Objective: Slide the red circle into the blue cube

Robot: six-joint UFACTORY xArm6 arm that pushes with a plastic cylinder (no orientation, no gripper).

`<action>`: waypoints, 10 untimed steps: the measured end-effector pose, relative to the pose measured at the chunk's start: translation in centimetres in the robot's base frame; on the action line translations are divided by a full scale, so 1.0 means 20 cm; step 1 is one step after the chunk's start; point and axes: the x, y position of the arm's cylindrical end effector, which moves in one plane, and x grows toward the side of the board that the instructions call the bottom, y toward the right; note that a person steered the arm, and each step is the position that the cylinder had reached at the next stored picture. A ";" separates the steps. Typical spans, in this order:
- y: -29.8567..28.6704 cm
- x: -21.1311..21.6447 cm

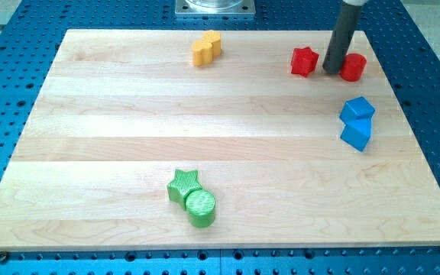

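Pale wood board (128,114) on a blue perforated table (6,30), one camera view, contents as follows.

Red circle (353,67): near the view's top right, close to the board's upper edge. My tip (332,70) stands against its left side, apparently touching, in the gap between it and the red star (304,61); the rod is a single dark shaft with no jaws to part or close, and it clamps nothing.

Blue cube (357,108): below the red circle, toward the view's right edge, apart from it. A second blue block (356,134) sits just under it, touching; its shape is unclear.

Yellow block (205,48): view's top centre, lobed outline, shape uncertain.

Green star (183,184) and green circle (201,208): lower centre, touching each other
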 end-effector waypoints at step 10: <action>-0.01 -0.10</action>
